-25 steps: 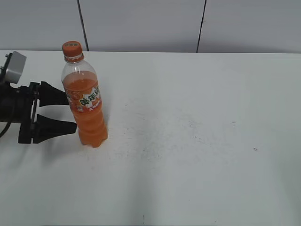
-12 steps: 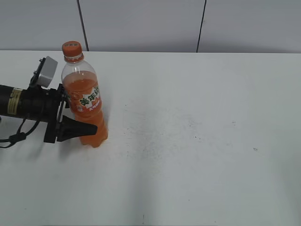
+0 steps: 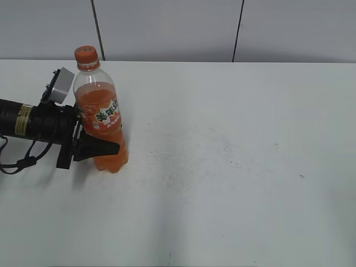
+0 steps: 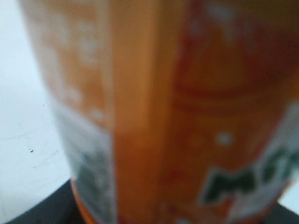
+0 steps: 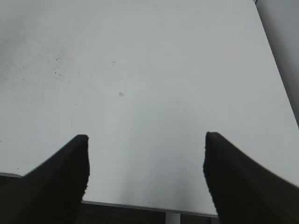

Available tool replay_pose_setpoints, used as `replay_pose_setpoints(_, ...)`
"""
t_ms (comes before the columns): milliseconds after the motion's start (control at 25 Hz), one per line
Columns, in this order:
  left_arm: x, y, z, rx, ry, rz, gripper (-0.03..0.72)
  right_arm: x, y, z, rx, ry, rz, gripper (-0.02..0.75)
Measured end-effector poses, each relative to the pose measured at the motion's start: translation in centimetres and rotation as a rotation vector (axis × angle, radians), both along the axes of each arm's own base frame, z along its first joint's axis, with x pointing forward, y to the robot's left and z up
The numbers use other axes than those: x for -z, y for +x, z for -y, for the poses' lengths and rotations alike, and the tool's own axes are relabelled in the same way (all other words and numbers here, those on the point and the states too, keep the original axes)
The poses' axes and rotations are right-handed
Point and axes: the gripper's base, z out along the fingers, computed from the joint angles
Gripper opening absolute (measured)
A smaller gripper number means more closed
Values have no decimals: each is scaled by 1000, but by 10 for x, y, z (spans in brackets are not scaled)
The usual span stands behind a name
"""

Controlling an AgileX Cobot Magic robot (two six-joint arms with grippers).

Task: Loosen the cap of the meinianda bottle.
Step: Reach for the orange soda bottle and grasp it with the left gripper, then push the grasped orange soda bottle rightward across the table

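Note:
The meinianda bottle (image 3: 103,119) stands upright at the left of the white table, full of orange drink, with its orange cap (image 3: 86,54) on top. My left gripper (image 3: 107,144) reaches in from the left and is shut on the bottle's lower half; the near finger lies across its front and the far finger is hidden behind it. In the left wrist view the blurred orange label (image 4: 177,112) fills the frame. My right gripper (image 5: 145,154) is open and empty over bare table near the front edge, and is out of the exterior view.
The white table (image 3: 233,139) stretches to the right of the bottle, with faint specks on it. A grey panelled wall (image 3: 167,28) runs along the back. The table's front edge (image 5: 140,205) and right edge show in the right wrist view.
My left gripper has moved right from beside the bottle, its fingers have passed around the bottle and closed on it. The bottle has shifted slightly to the right.

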Motion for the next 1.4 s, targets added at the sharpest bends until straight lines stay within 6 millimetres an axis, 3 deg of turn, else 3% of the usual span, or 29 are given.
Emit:
replay_pose_setpoints(320,0,0,10,9,1,-2,401,0,0,0,0,0,0,573)
replay_pose_setpoints(1040,-31,10,125,178,-49,137,401,0,0,0,0,0,0,573)
replay_pose_setpoints(1200,-23,11,146,177,-67,122,401,0,0,0,0,0,0,573)
replay_pose_setpoints(1400,-6,11,150,164,-31,94,401,0,0,0,0,0,0,573)
